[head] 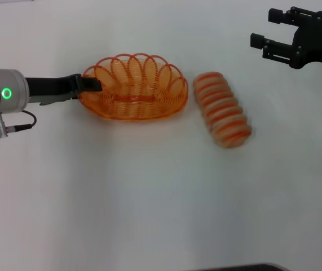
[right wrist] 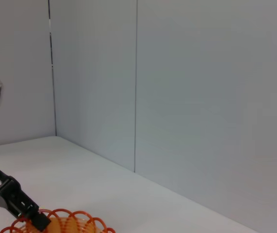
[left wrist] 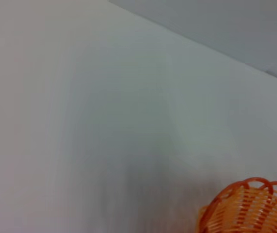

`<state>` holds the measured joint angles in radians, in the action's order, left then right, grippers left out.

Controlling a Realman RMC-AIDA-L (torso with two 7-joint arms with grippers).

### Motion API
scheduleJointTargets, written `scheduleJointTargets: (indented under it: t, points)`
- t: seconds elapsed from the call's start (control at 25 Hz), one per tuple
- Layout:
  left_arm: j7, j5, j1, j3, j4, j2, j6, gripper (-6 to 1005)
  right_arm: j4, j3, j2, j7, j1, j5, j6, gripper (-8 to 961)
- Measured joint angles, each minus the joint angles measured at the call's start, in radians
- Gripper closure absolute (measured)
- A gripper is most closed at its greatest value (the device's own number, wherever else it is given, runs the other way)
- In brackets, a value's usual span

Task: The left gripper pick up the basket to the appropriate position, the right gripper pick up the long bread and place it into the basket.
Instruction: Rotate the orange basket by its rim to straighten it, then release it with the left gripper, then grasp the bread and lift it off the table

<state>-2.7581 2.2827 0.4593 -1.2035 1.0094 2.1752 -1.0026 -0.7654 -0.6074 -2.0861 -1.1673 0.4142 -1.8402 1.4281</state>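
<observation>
The orange wire basket stands on the white table, left of centre. My left gripper reaches in from the left and is opening at the basket's left rim. The basket's rim also shows in the left wrist view and in the right wrist view, where the left gripper is at its edge. The long bread lies on the table just right of the basket, apart from it. My right gripper hangs open and empty at the far right, above and behind the bread.
The white table spreads in front of the basket and bread. A grey panelled wall stands behind the table.
</observation>
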Motion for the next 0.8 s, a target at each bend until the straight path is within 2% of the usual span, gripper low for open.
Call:
scheduleJointTargets:
  t: [0.2,0.36,0.48,0.6,0.68,0.8]
  points:
    - [0.036,-0.001,-0.009,0.012,0.038,-0.001,-0.006,483,0.0,0.0,0.0,-0.001,0.0,0.004,0.0,239]
    - [0.142,-0.01,-0.005,0.056,0.054,-0.007,-0.045,382,0.0,0.007,0.0,-0.022,0.004,0.005,-0.002,234]
    - [0.24,-0.02,0.0,0.164,0.07,-0.012,-0.119,270,-0.004,0.009,0.0,-0.079,0.01,0.006,-0.002,230]
    - [0.374,-0.073,0.002,0.313,0.083,-0.021,-0.232,143,-0.017,0.01,0.003,-0.165,0.016,0.006,-0.004,227]
    - [0.465,-0.104,0.006,0.385,0.087,-0.034,-0.312,143,-0.036,0.009,0.006,-0.242,0.019,0.004,-0.008,224]
    - [0.561,-0.111,0.016,0.433,0.095,-0.053,-0.418,143,-0.08,-0.002,0.014,-0.406,0.022,-0.016,-0.016,220]
